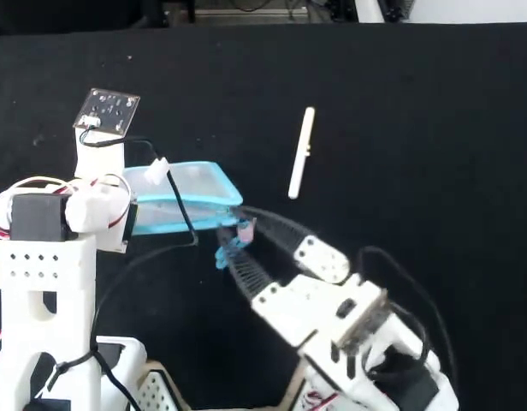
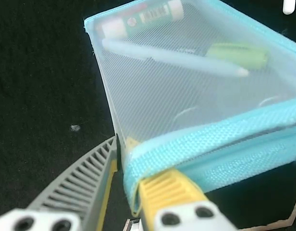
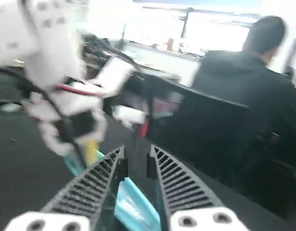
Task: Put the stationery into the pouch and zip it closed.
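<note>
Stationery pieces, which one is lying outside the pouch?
The white pen, lying alone on the black table apart from the pouch. The pale blue pen, the green marker and the glue stick show through the pouch's mesh, already inside.

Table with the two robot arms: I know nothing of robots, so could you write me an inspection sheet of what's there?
Surface: black cloth over the table.
Job's things: the blue mesh pouch holds a labelled tube, a pale blue pen and a green pen; a white pen lies outside, apart from it.
Clutter: a pale speck on the cloth.
Claws: left claw shut on a pouch corner; right claw at the pouch's zip end, grip unclear.
Cables: a black cable crosses the pouch; another arcs over the right arm.
Surroundings: a blurred room with bright windows.
</note>
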Controlling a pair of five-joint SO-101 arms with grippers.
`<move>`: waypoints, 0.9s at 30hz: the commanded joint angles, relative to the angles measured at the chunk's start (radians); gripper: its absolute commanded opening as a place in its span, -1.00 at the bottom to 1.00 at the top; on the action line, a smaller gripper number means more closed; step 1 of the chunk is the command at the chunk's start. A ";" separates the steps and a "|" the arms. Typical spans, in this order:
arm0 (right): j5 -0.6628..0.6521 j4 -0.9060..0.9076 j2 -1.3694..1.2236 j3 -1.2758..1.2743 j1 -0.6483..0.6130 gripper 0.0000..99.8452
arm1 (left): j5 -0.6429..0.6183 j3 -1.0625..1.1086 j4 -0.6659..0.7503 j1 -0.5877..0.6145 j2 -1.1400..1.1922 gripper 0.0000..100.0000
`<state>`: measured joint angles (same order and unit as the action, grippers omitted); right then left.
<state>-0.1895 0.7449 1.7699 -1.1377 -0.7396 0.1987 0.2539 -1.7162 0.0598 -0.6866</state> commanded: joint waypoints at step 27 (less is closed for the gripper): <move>0.296 0.072 -0.656 0.219 0.588 -0.86 | -0.009 -0.005 -0.012 -0.012 0.000 -0.94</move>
<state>0.1005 0.8554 1.1331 -0.9797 -0.1826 0.1987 0.2539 -1.7162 0.0598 -0.6866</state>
